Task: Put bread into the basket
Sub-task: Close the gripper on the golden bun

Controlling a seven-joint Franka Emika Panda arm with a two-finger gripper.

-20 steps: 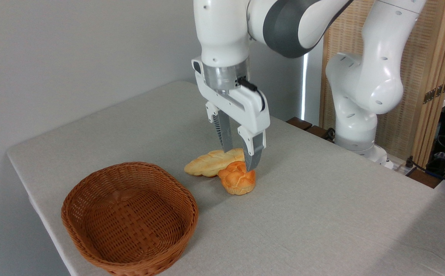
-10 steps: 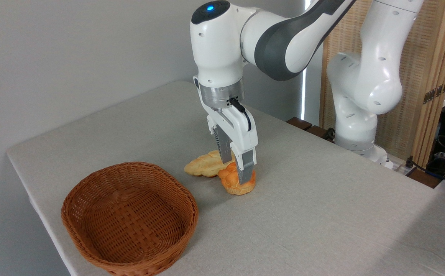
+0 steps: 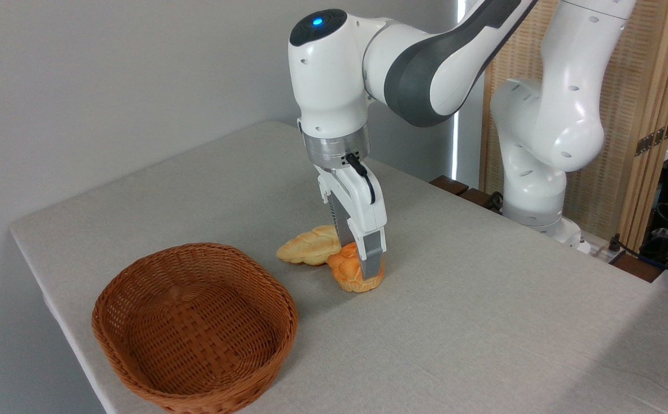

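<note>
Wicker of a reddish-brown weave forms the basket (image 3: 194, 328), which is seen nearest the camera at the front left corner of the desk (image 3: 483, 322), its wide shallow bowl holding nothing. Beyond it and to the right, apart from its rim, the bread (image 3: 352, 275) is found resting on the grey cloth of the desk, a small round orange-golden bun with a lumpy knotted top. The gripper (image 3: 362, 265) is lowered straight down onto the bun, with its grey fingers (image 3: 372, 259) set close on either side of the top; the near finger covers part of the bun, and the bun is not yet clamped between them, and it is not lifted off the desk. Just behind the bun and touching it on the left, a paler yellow braided loaf (image 3: 309, 247) is laid lengthwise. Farther back, the white arm's base (image 3: 541, 172) is mounted past the desk's far edge, before a slatted wooden screen (image 3: 627, 115).
</note>
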